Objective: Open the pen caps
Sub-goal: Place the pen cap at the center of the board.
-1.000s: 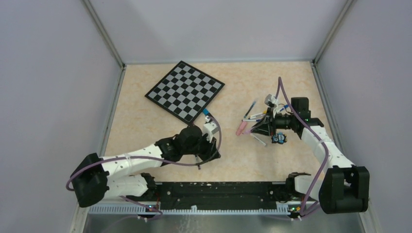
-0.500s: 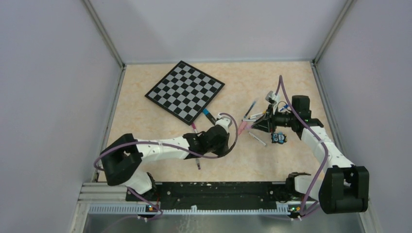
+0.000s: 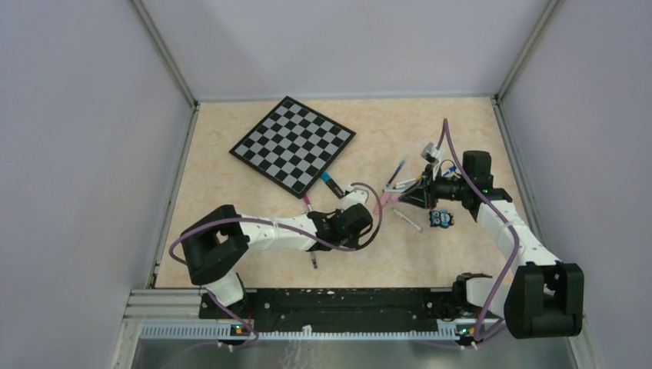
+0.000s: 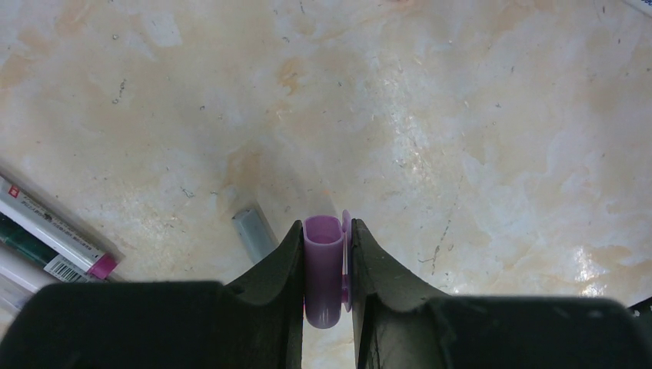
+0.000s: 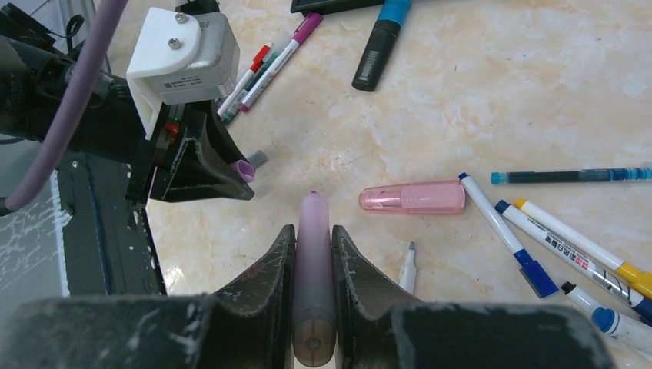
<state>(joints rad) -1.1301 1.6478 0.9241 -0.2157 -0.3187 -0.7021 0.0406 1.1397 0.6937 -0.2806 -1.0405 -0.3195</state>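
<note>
**Pink cap in the left hand, highlighter in the right**

Only in the left wrist view: grips a pink cap in the left hand, both fingers pressed on its sides, open end turned toward the camera, above the tabletop. At 10 o'clock from it, lying loose, a small grey cap.

Only in the right wrist view: clamps a pink highlighter by the barrel in the right hand, bare tip forward. At 10 o'clock from this tip and apart from it, the same pink cap in the other hand. At 3 o'clock, flat on the tabletop, a second pink highlighter.

Only in the top view: left arm stretched low toward 2 o'clock, right arm bent toward 10 o'clock. Both hands near each other but not touching, at 4 o'clock from the checkered board.
</note>
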